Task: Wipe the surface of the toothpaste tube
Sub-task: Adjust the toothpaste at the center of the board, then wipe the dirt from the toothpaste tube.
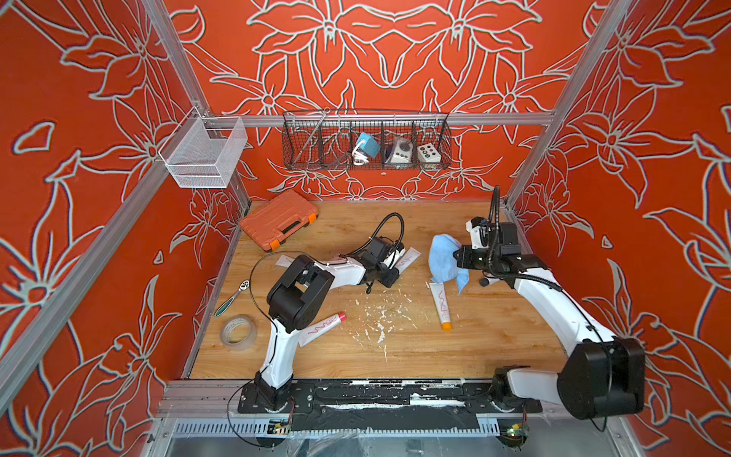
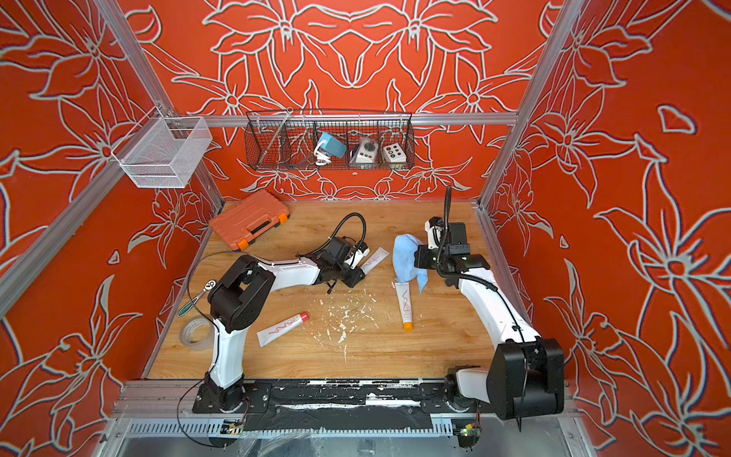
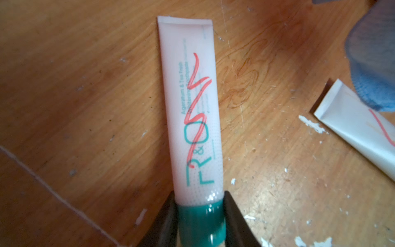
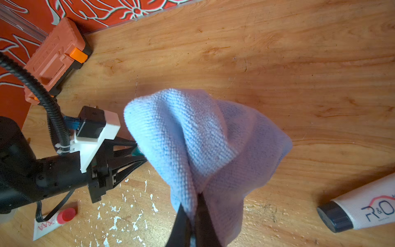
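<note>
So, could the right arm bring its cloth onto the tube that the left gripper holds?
Probably yes: the right gripper, shut on the blue cloth, hangs close beside the green-capped tube. The tube's body shows bare beyond the left gripper, which clamps only the cap, and nothing stands between cloth and tube.

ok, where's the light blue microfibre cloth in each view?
Both top views: light blue microfibre cloth right of centre, raised off the tabletop.
Left wrist: blurred at a frame corner, overlapping a white tube's crimped end.
Right wrist: fills mid-frame, pinched in the right gripper.
Shared landmark: scattered white flecks.
</note>
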{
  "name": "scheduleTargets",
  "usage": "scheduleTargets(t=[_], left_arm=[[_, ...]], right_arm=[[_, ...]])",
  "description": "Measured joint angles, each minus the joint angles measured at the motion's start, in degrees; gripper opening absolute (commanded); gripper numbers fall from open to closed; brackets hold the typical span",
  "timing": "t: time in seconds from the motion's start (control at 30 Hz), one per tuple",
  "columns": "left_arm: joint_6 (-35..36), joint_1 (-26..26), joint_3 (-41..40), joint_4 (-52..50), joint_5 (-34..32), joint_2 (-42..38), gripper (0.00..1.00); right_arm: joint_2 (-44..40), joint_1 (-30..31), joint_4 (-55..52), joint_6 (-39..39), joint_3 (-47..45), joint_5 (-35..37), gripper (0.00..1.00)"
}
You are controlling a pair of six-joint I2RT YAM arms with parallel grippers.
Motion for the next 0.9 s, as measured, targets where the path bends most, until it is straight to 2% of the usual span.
scheduleTargets(t=[0.1,0.23,0.67,0.9], left_arm=[[0.1,0.0,-0.1,0.1,-0.1,0.0,0.21],[0.2,0.0,-2.0,2.6,-0.1,-0.6,0.19],[1.5,0.0,-9.0,9.5,1.5,-3.4,0.15],[1.6,0.0,-11.0,11.6,1.6,-4.2,0.14]], right_arm=[[0.7,0.0,0.3,0.0,0.0,-0.5,0.0],[3.8,0.4,0.5,0.3,0.3,-0.7,0.0],[22.6,7.4,0.0,0.5,14.2,1.2,0.0],[30.6,9.4,1.1,1.4,16.5,1.3,0.0]])
